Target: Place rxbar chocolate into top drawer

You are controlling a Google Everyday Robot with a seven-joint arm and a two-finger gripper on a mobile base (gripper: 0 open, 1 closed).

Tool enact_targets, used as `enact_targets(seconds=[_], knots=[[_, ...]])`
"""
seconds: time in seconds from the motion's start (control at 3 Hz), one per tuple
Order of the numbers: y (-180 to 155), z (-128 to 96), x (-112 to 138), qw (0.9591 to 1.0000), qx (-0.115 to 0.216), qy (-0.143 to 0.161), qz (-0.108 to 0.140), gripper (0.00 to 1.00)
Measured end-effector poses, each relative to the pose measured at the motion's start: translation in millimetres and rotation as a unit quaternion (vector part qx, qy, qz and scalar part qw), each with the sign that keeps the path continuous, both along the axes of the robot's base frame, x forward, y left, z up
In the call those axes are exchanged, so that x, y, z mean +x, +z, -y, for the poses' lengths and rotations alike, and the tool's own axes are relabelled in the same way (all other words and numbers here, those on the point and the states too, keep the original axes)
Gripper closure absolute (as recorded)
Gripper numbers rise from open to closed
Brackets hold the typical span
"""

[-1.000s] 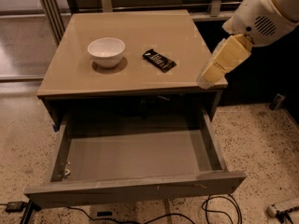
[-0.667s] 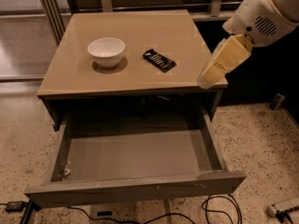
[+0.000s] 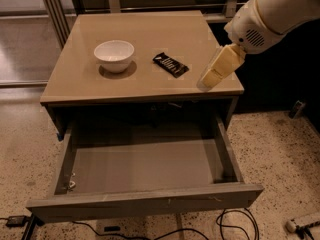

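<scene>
The rxbar chocolate [image 3: 171, 65], a small flat black-wrapped bar with pale lettering, lies on the tan tabletop [image 3: 150, 34] near its middle, right of a white bowl. The top drawer [image 3: 145, 166] is pulled wide open below the tabletop, and its plain grey inside holds nothing but a small bit at the front left corner. My gripper [image 3: 209, 81], with pale yellow fingers, hangs from the white arm over the table's right front edge, a short way right of the bar and not touching it.
A white bowl [image 3: 114, 55] stands on the tabletop left of the bar. Cables [image 3: 235, 224] lie on the speckled floor below the drawer front. A metal rail frame runs behind the table.
The gripper and arm have shifted slightly left, toward the bar. The bar, bowl and drawer have not moved.
</scene>
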State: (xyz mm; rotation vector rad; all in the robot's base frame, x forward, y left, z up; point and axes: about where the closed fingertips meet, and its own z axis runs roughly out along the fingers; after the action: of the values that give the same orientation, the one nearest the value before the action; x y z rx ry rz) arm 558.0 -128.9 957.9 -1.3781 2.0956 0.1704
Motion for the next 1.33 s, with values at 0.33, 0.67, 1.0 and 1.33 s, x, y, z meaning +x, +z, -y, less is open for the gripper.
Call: enact_targets(seconds=[0.33,0.67,1.0,1.33], knots=[[-23,-1,27,0.9999,0.003,-0.010,0.011,0.00],[-48,-7,59,0.9997,0.011,-0.017,0.010,0.00],[-46,-29,88,0.9995,0.027,-0.008,0.014,0.00],[-22,-50,121,0.9982,0.054,-0.002,0.026,0.00]])
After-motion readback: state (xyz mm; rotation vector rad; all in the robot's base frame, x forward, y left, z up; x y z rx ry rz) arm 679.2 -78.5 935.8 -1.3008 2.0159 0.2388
